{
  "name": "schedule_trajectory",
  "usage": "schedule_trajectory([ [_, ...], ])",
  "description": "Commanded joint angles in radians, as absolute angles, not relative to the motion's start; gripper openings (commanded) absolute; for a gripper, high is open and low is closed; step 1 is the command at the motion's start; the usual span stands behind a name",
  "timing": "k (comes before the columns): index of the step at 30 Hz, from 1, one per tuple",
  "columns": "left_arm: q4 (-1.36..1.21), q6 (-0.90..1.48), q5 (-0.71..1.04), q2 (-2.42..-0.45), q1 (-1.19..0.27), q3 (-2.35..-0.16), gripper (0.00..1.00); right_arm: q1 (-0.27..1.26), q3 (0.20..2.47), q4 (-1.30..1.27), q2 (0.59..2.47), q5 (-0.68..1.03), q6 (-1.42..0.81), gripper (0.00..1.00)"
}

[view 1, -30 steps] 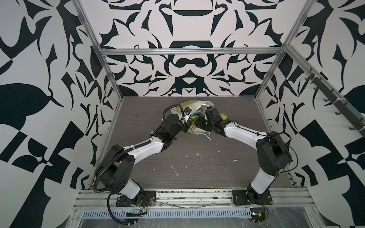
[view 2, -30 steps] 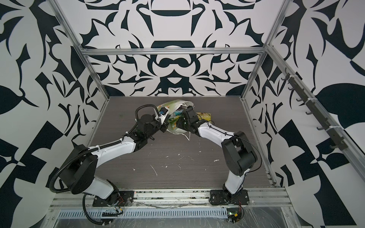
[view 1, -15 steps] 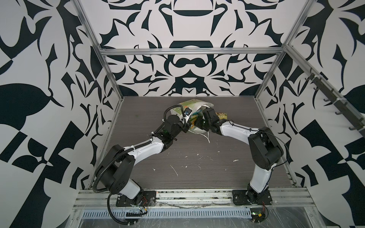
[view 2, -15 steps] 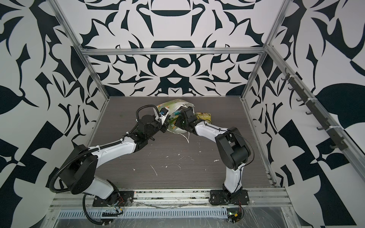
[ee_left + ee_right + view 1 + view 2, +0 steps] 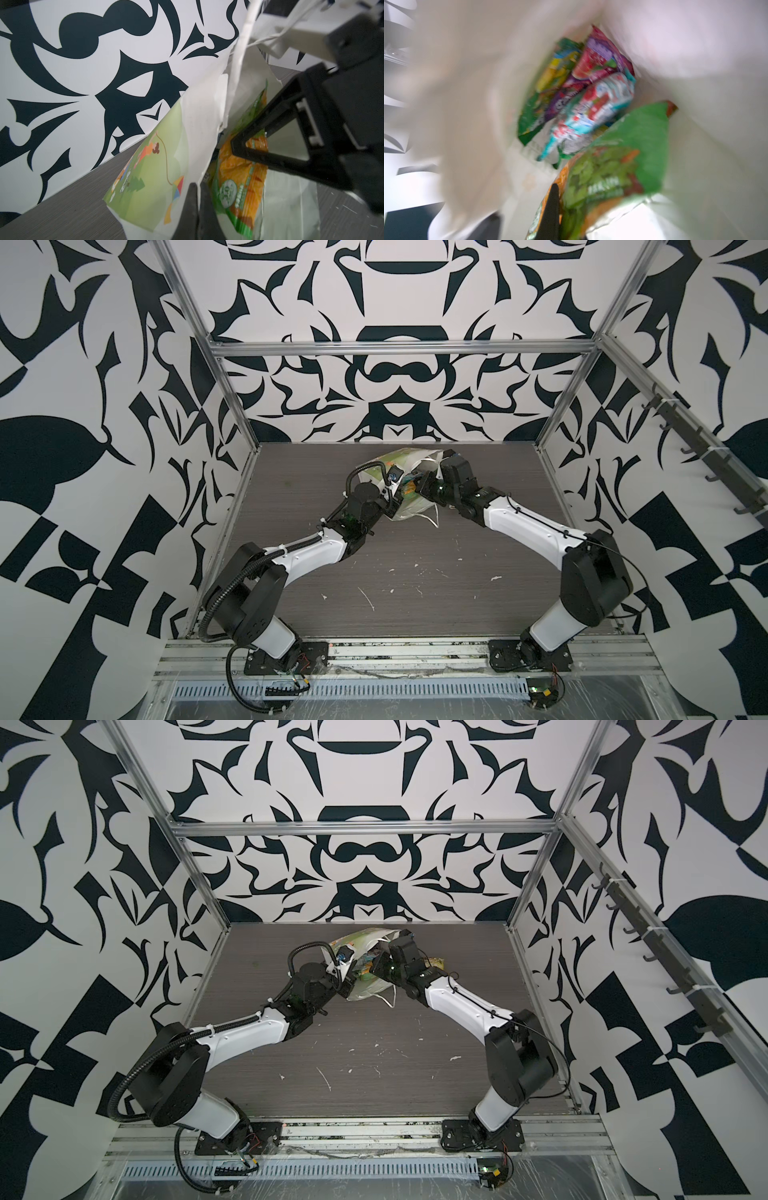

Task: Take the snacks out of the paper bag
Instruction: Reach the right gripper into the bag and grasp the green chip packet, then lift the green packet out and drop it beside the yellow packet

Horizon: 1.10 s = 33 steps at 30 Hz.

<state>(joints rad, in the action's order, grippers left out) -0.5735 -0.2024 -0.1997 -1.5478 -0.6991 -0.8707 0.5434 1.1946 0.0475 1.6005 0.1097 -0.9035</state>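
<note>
Far edge of tabletop point(image 5: 415, 572), centre: paper bag point(image 5: 409, 458), thin, tearable; left claw point(image 5: 198, 187) pinching rim. Contents: snacks point(image 5: 583, 99), light, glossy, slippery; right claw point(image 5: 234, 143) nipping green-orange packet point(image 5: 234, 187) by edge.

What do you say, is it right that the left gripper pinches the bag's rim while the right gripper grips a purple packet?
Not purple: the left wrist view shows the right gripper gripping a green-and-orange packet. The left gripper pinches the bag.
</note>
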Motion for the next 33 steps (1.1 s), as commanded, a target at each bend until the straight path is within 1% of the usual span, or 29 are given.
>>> schedule_trajectory([
  [1,-0.580,-0.203,-0.224,-1.562,-0.699,-0.864,0.00,0.541,1.197,0.077,1.543,0.093,-0.862,0.00],
  [9,-0.574,-0.204,-0.226,-1.556,-0.699,-0.870,0.00,0.541,1.236,0.152,1.436,0.123,-0.775,0.00],
  [17,-0.576,-0.199,-0.241,-1.542,-0.699,-0.871,0.00,0.538,1.244,0.191,1.267,0.241,-0.629,0.00],
  [21,-0.569,-0.202,-0.245,-1.534,-0.699,-0.879,0.00,0.535,1.212,0.320,1.147,0.199,-0.539,0.00],
  [24,-0.567,-0.203,-0.245,-1.538,-0.699,-0.886,0.00,0.512,1.167,0.385,1.055,0.151,-0.538,0.00],
  [27,-0.571,-0.200,-0.245,-1.541,-0.699,-0.889,0.00,0.461,1.132,0.442,0.976,0.096,-0.553,0.00],
  [29,-0.581,-0.196,-0.240,-1.536,-0.699,-0.883,0.00,0.409,1.106,0.461,0.933,0.035,-0.572,0.00],
  [30,-0.594,-0.195,-0.240,-1.534,-0.699,-0.877,0.00,0.357,1.087,0.456,0.915,0.026,-0.585,0.00],
  [31,-0.603,-0.195,-0.240,-1.535,-0.699,-0.873,0.00,0.298,1.071,0.445,0.908,0.049,-0.597,0.00],
  [33,-0.597,-0.196,-0.242,-1.534,-0.699,-0.876,0.00,0.169,1.041,0.372,0.924,0.166,-0.622,0.00],
])
